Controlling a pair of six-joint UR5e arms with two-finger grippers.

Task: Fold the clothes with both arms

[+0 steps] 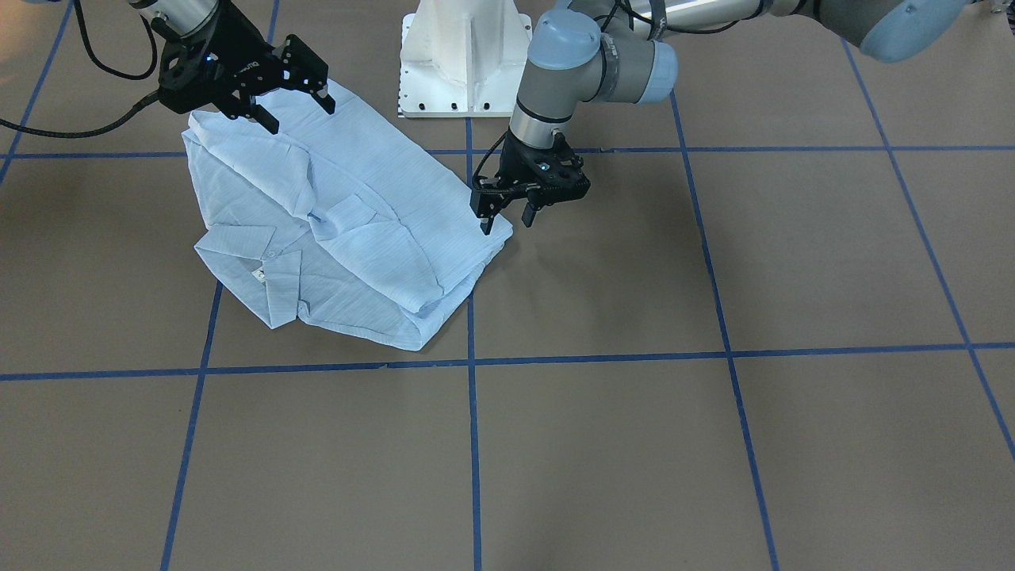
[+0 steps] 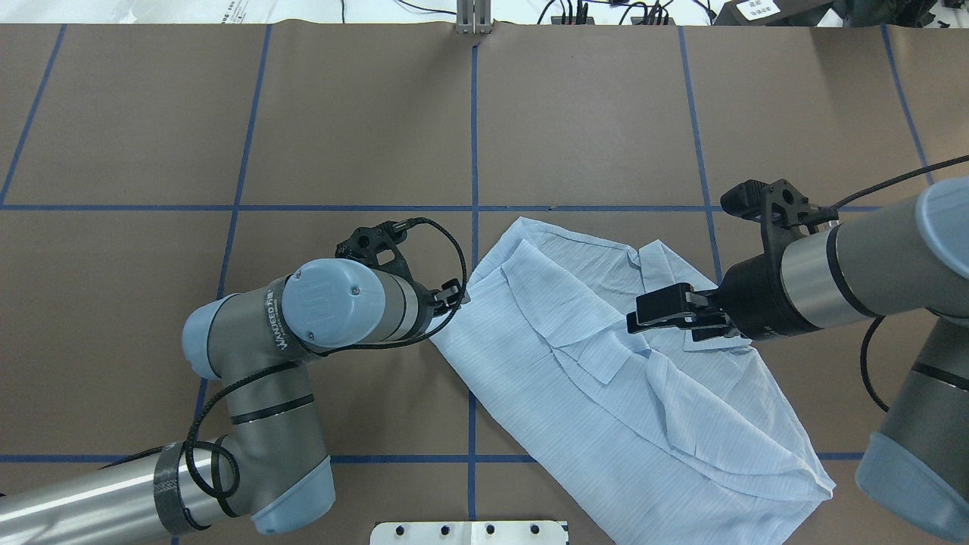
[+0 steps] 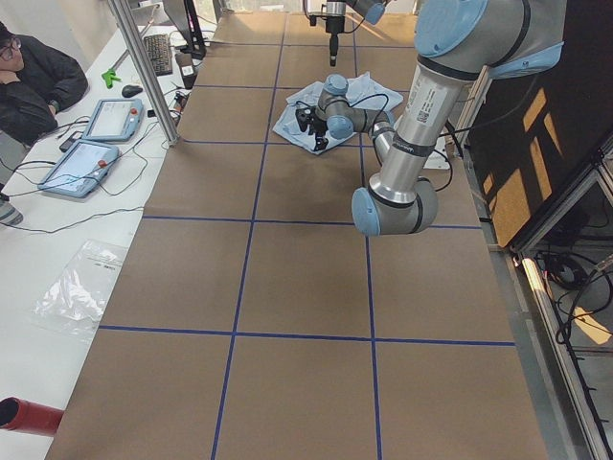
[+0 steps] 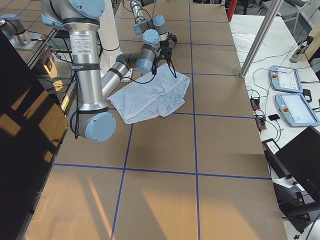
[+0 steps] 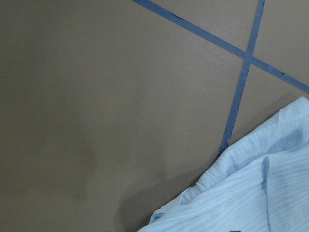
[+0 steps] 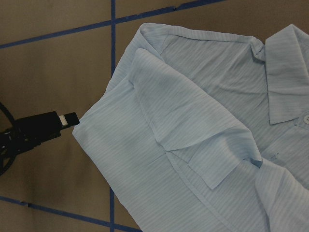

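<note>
Exterior front-facing view: thin light blue finely striped collared shirt (image 1: 349,230) lying half-folded on brown papered table (image 1: 714,444), near white pedestal base (image 1: 464,63). Fingers of black left gripper (image 1: 506,220) apart, one tip right at shirt edge. Same for black right gripper (image 1: 297,113): spread, empty, hovering above shirt. Overhead, left gripper mostly hidden behind own wrist. Small neck label (image 1: 258,274) unreadable.

light: even, bright overhead | shadows: soft | sun patches in side views | focus: sharp

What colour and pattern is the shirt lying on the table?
The shirt is light blue with fine stripes. The right wrist-mounted view shows this best.
</note>
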